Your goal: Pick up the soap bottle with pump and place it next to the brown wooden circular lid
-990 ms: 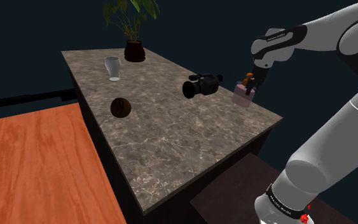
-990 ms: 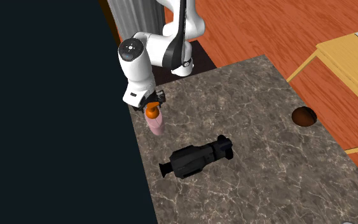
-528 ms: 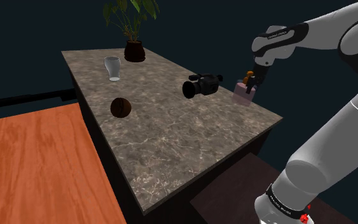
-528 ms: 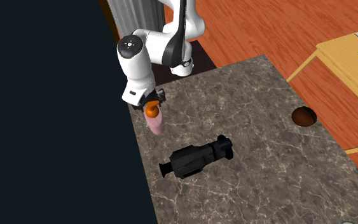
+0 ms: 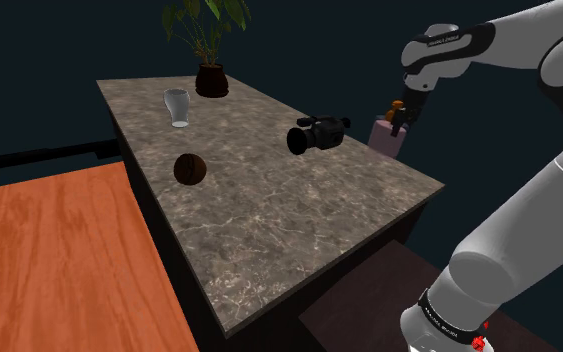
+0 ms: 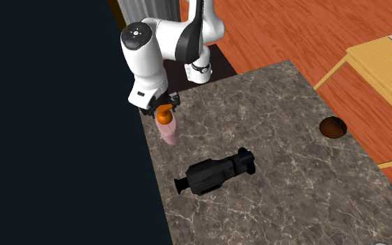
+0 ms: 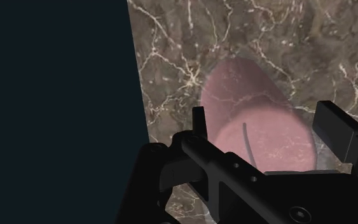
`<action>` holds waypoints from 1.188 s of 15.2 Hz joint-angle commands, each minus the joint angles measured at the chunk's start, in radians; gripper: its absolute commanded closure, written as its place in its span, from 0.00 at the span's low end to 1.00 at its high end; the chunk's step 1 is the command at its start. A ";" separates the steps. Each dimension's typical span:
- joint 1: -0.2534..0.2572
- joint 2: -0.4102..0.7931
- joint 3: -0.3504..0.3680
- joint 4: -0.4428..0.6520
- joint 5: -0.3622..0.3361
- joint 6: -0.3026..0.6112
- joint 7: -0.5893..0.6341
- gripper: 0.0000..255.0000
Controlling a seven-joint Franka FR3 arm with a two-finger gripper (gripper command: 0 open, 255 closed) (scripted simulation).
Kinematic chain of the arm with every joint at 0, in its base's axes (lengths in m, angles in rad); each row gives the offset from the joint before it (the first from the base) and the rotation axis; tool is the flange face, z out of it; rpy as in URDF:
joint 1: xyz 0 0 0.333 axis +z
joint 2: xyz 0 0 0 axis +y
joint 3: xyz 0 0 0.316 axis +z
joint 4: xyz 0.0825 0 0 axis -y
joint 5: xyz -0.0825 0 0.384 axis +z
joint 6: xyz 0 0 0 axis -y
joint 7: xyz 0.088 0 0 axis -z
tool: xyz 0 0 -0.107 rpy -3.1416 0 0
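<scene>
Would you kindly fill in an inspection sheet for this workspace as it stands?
Surface: veined marble tabletop.
Job's things: pink soap bottle with orange pump, upright at the table's edge by the arm; brown round lid far across the table.
Clutter: black camcorder lying near the bottle; clear glass; potted plant at the far end.
Grippers: claw shut on the soap bottle's top.
Cables: nothing seen.
Surroundings: orange wooden floor; light wooden table; black area beyond.
</scene>
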 commanded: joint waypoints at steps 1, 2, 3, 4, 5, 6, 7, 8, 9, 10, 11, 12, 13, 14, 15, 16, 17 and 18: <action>0.001 -0.009 0.003 0.021 -0.004 -0.028 0.004 1.00; 0.001 -0.010 0.004 0.033 -0.004 -0.042 0.004 1.00; 0.001 -0.011 0.005 0.046 -0.004 -0.055 0.004 1.00; 0.002 -0.012 0.006 0.058 -0.004 -0.068 0.005 1.00; 0.002 -0.012 0.007 0.071 -0.004 -0.082 0.005 1.00; 0.003 -0.012 0.007 0.085 -0.004 -0.095 0.005 1.00; 0.003 -0.012 0.008 0.098 -0.004 -0.109 0.004 1.00; 0.003 -0.012 0.008 0.112 -0.003 -0.122 0.004 1.00; 0.004 -0.011 0.009 0.126 -0.003 -0.136 0.004 1.00; 0.004 -0.010 0.009 0.140 -0.002 -0.149 0.003 1.00; 0.005 -0.009 0.009 0.155 -0.001 -0.163 0.003 1.00; 0.005 -0.007 0.010 0.170 0.000 -0.176 0.002 1.00; 0.005 -0.006 0.010 0.185 0.001 -0.190 0.001 1.00; 0.006 -0.004 0.010 0.200 0.002 -0.203 0.001 1.00; 0.006 -0.001 0.010 0.216 0.004 -0.217 0.000 1.00; 0.006 0.001 0.009 0.232 0.005 -0.231 -0.002 1.00; 0.007 0.004 0.009 0.248 0.007 -0.245 -0.003 1.00; 0.007 0.007 0.009 0.265 0.008 -0.258 -0.004 1.00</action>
